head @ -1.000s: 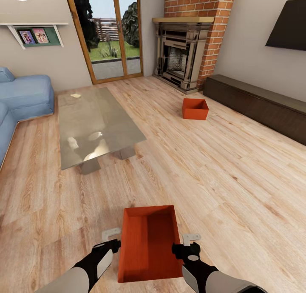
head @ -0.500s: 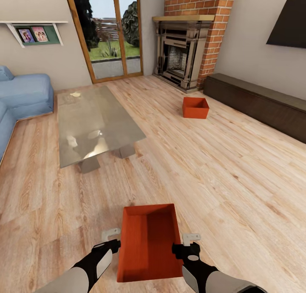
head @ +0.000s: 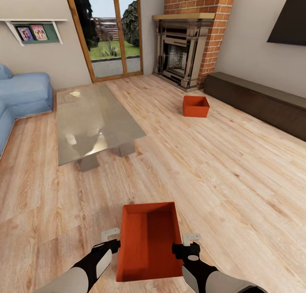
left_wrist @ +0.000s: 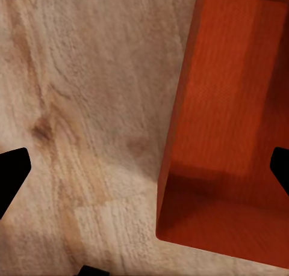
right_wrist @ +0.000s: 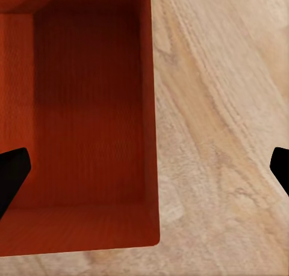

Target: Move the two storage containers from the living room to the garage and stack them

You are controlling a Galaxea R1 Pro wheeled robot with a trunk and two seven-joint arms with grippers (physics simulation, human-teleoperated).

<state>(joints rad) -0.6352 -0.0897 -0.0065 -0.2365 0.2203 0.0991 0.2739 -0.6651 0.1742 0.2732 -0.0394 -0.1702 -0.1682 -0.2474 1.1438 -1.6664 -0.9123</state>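
In the head view, 1 orange-red storage container (head: 148, 242) sat directly in front of the robot at 6 o'clock, its open top facing up, between the 2 arms. The left hand (head: 111, 238) stood at the container's left long wall and the right hand (head: 190, 243) at its right long wall. In the left wrist view, the 2 dark fingertips (left_wrist: 12, 174) were spread wide with the container's left wall (left_wrist: 174, 138) between them, 1 tip over the floor and 1 over the container's inside. The right wrist view matched it: fingertips (right_wrist: 11, 177) set wide apart astride the right wall (right_wrist: 150, 113). Whether either hand pressed on a wall, I could not tell.

The second storage container (head: 196, 106) rested on the light wood plank floor (head: 221, 165) at about 1 o'clock, well apart from the first, near the brick fireplace (head: 182, 50). A glass coffee table (head: 93, 120) lay at 11 o'clock, with the blue sofa (head: 21, 97) at 10 o'clock and the wood-framed glass doors (head: 108, 33) beyond at 12 o'clock.
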